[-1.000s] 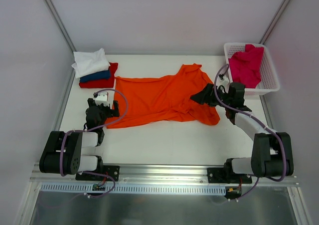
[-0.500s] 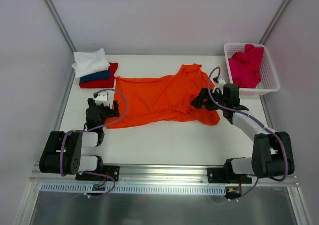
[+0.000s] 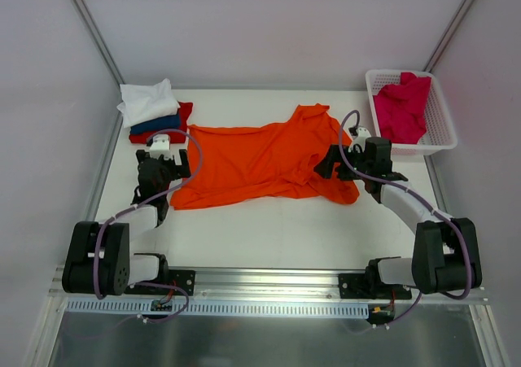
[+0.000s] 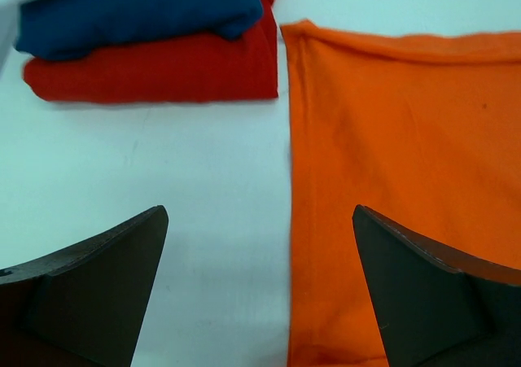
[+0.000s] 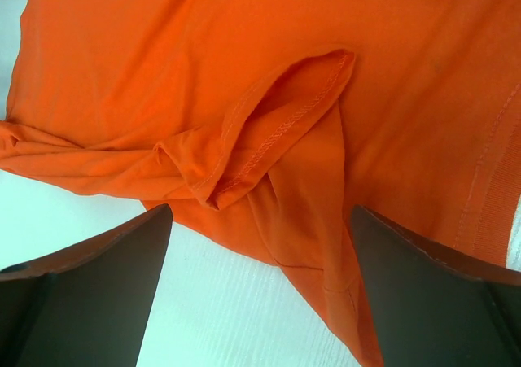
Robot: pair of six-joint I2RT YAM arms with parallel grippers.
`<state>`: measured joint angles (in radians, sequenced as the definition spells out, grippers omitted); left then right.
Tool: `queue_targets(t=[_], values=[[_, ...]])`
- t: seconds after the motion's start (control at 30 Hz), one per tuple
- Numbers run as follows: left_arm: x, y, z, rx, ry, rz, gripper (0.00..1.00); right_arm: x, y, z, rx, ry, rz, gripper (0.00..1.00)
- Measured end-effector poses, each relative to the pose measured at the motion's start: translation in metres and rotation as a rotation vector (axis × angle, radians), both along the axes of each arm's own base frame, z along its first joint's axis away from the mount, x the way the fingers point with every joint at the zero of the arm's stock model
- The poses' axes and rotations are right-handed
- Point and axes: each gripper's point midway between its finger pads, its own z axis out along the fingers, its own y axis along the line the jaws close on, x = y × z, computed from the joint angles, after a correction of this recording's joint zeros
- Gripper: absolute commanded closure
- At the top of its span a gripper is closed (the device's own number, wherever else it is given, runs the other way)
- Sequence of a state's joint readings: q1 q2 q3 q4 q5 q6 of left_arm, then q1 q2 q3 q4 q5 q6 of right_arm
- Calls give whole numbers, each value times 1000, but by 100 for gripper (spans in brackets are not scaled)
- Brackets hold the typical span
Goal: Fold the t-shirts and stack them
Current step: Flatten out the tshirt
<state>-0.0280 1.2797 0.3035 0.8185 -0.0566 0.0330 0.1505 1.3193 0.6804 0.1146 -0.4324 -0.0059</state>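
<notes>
A large orange t-shirt (image 3: 260,159) lies spread across the middle of the table, its right side rumpled. My left gripper (image 3: 165,165) is open over the shirt's left edge (image 4: 391,139), one finger above bare table, the other above orange cloth. My right gripper (image 3: 327,163) is open just above the bunched orange sleeve (image 5: 269,139). A folded stack stands at the back left: a white shirt (image 3: 148,101) on a dark blue one (image 3: 156,124) on a red one (image 3: 167,133); the blue (image 4: 130,13) and red (image 4: 163,70) also show in the left wrist view. A crimson-pink shirt (image 3: 401,105) lies in the basket.
A white plastic lattice basket (image 3: 437,123) stands at the back right corner. Grey walls close the table on the left, back and right. A metal rail (image 3: 260,290) runs along the near edge by the arm bases.
My left gripper has moved slightly forward and left, still over the orange shirt's left edge. My right gripper has moved down a little over the bunched right sleeve.
</notes>
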Motion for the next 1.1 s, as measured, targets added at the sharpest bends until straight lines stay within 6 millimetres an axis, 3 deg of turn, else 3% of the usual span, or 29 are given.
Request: queue_targets(t=[0.2, 0.3, 0.4, 0.5, 0.73, 0.97, 1.07, 1.1], values=[[-2, -2, 36, 15, -62, 31, 1, 0, 0, 1, -6, -7, -1, 4], [0, -7, 64, -18, -93, 24, 1, 0, 1, 1, -8, -8, 5, 4], [8, -22, 99, -91, -132, -30, 1, -1, 3, 1, -8, -8, 9, 4], [10, -39, 115, -164, -140, -96, 1, -1, 2, 1, -12, -10, 6, 4], [-8, -60, 84, -272, -50, -177, 1, -8, -4, 10, -18, -44, -27, 6], [-23, -56, 55, -310, 19, -124, 2, -25, -10, -12, -14, 14, -75, 12], [-25, -49, 45, -298, 59, -83, 7, -25, -9, -15, -2, 26, -86, 21], [-24, -46, 43, -293, 70, -65, 13, -23, -8, -15, 2, 25, -88, 24]])
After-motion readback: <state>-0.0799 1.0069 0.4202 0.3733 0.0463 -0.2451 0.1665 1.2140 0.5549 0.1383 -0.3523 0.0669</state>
